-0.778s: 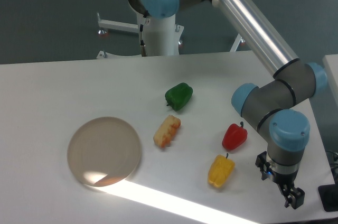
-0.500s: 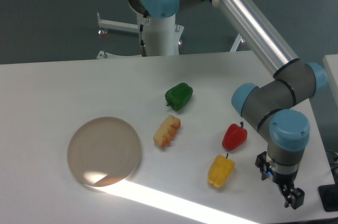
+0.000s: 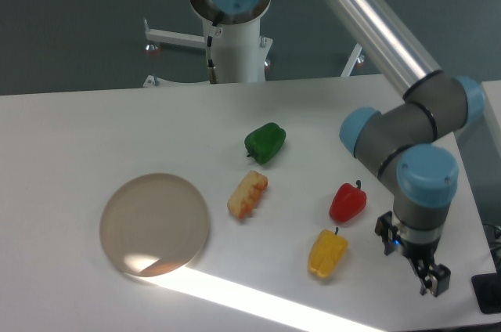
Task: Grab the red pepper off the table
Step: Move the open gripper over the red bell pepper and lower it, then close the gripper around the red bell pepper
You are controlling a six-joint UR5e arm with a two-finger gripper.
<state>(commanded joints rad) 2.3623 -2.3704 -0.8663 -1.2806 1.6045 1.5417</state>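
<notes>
1. Claw (image 3: 433,283): hangs well above the near right of the table (image 3: 70,136), pointing down. It holds nothing. Fingers spread wide open.
2. Red pepper (image 3: 347,202): lies on the table left of the claw and a little farther from the camera, apart from it, beside the blue wrist joint (image 3: 427,178).
3. Yellow pepper (image 3: 327,253): just nearer than the red one, the closest neighbour.
4. Farther left: a pale orange ridged food piece (image 3: 247,194), the green pepper (image 3: 265,142) beyond it, and a round grey-brown disc (image 3: 155,224) far left.
5. Risks (judgement):
   - The claw must shift left; the yellow pepper could be nudged on a low approach.
   - The glossy rounded skin may slip or squirt out of an off-centre pinch.
6. Look of the target: small, glossy red, lobed, toy-like, with a short dark stem pointing up and right and a highlight on its upper face.
</notes>
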